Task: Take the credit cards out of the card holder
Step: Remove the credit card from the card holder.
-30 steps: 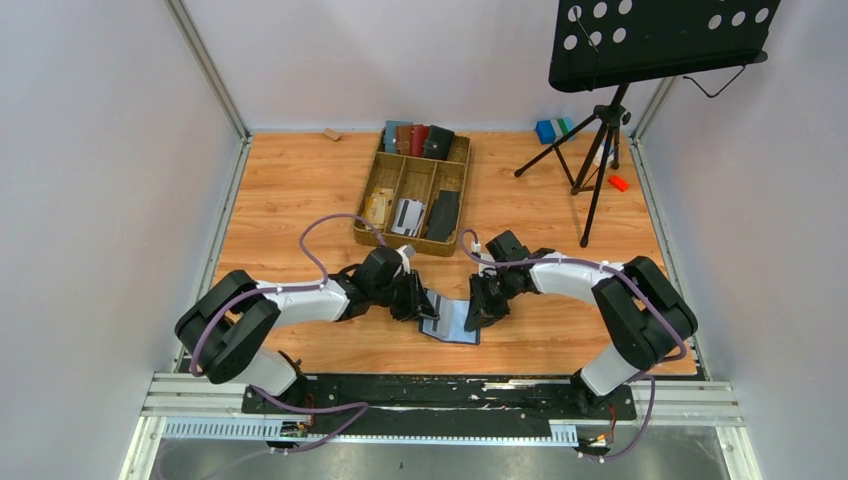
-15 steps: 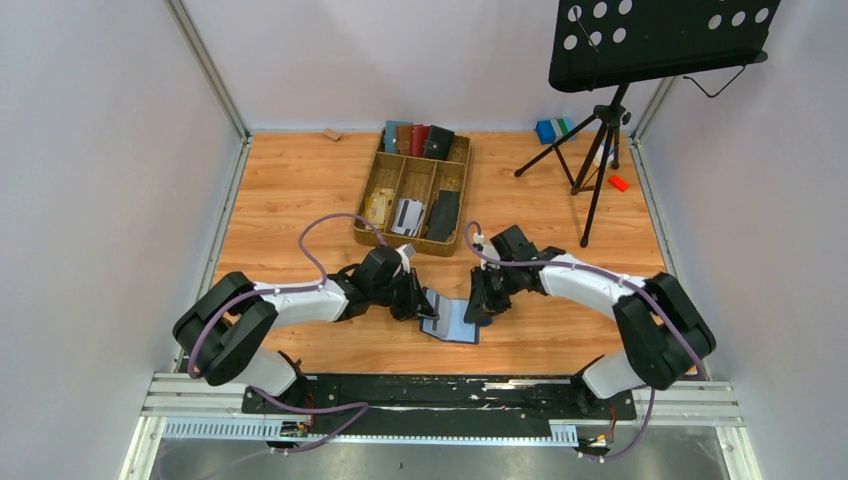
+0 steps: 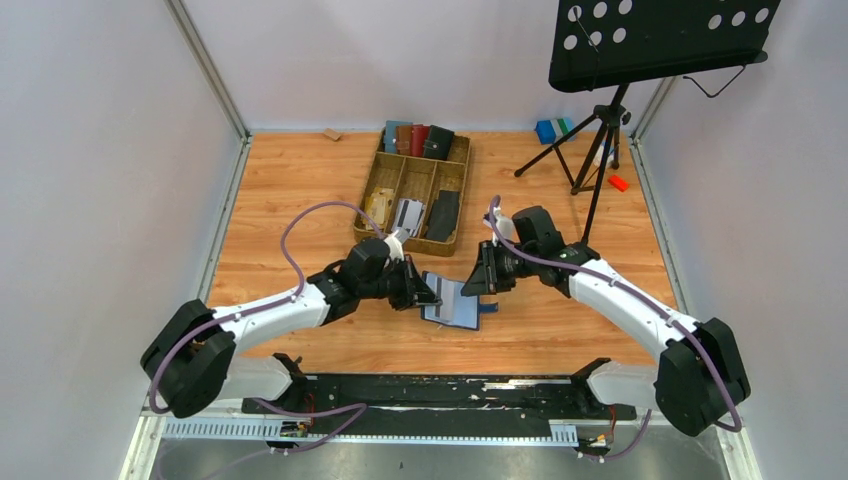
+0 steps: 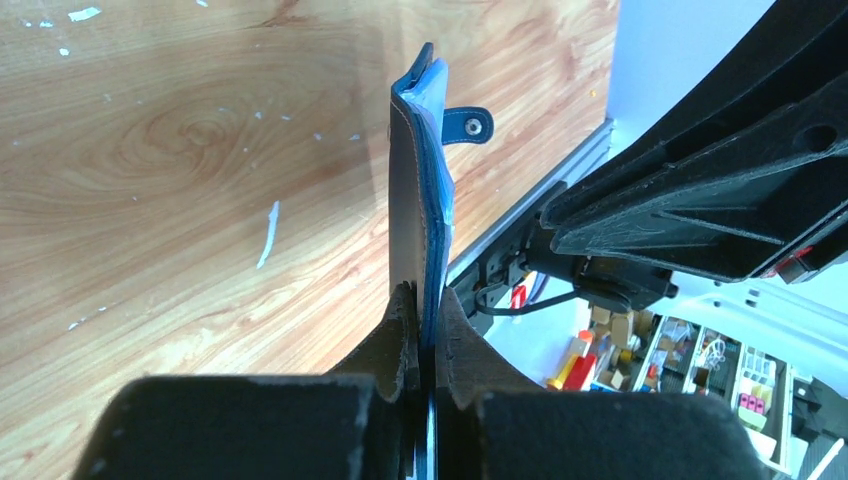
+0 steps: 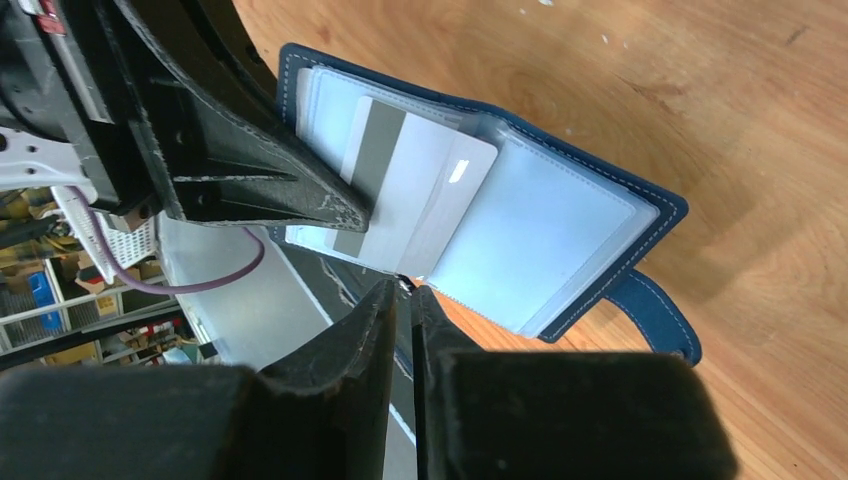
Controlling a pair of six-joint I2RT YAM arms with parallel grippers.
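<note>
The navy-blue card holder (image 3: 455, 303) hangs open and tilted above the table, inner pockets facing the right wrist camera. My left gripper (image 3: 425, 297) is shut on its left flap (image 4: 420, 180), which runs edge-on from between the jaws (image 4: 428, 310). A white-grey credit card (image 5: 420, 195) with a dark stripe sticks partway out of a clear pocket of the holder (image 5: 560, 230). My right gripper (image 5: 403, 290) has its jaws nearly together, and the card's lower corner meets their tips; whether it is pinched I cannot tell. In the top view, the right gripper (image 3: 480, 282) sits at the holder's right edge.
A tan divided tray (image 3: 400, 243) stands just beyond the grippers, with loose cards (image 3: 407, 215) inside and several other holders (image 3: 418, 138) at its back. A music stand tripod (image 3: 598, 150) stands at the back right, with small blocks (image 3: 548, 130) near it.
The left gripper has shut on the holder's flap, lifted it off the table and carried it farther from the near edge. The right gripper has risen as well.
</note>
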